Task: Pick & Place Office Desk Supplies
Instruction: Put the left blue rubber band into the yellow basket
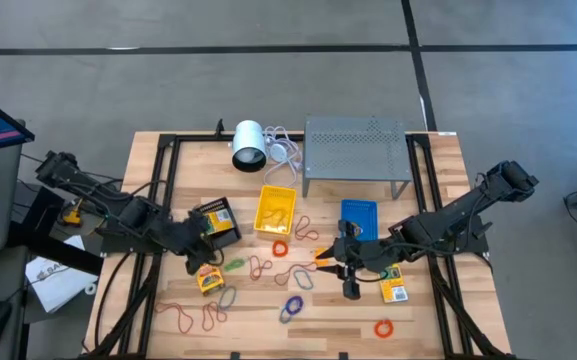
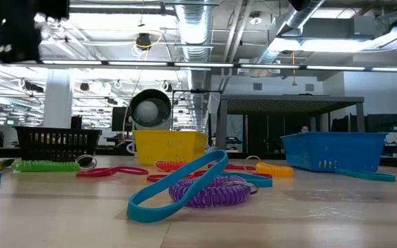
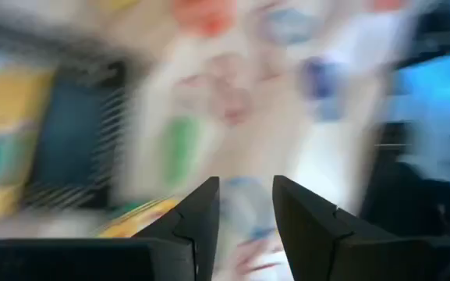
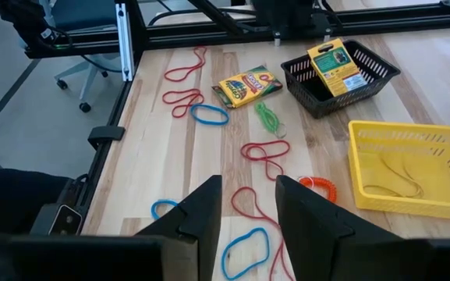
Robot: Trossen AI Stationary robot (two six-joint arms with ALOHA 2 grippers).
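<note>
Bare table (image 1: 438, 330) lies along the near edge. Rubber-band loops (image 1: 268, 268) crowd the middle, bins behind. Left end effector (image 1: 205, 262) and right end effector (image 1: 338, 262) both show parted, empty fingers.

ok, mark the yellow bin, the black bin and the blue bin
yellow bin (image 1: 276, 208), high view, on its mesh floor
black bin (image 4: 341, 87), right wrist view, on its front wall
blue bin (image 2: 332, 150), low view, on its side wall

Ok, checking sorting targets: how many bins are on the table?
3, in a row: black bin left, yellow bin centre, blue bin right. None seems hidden.
</note>
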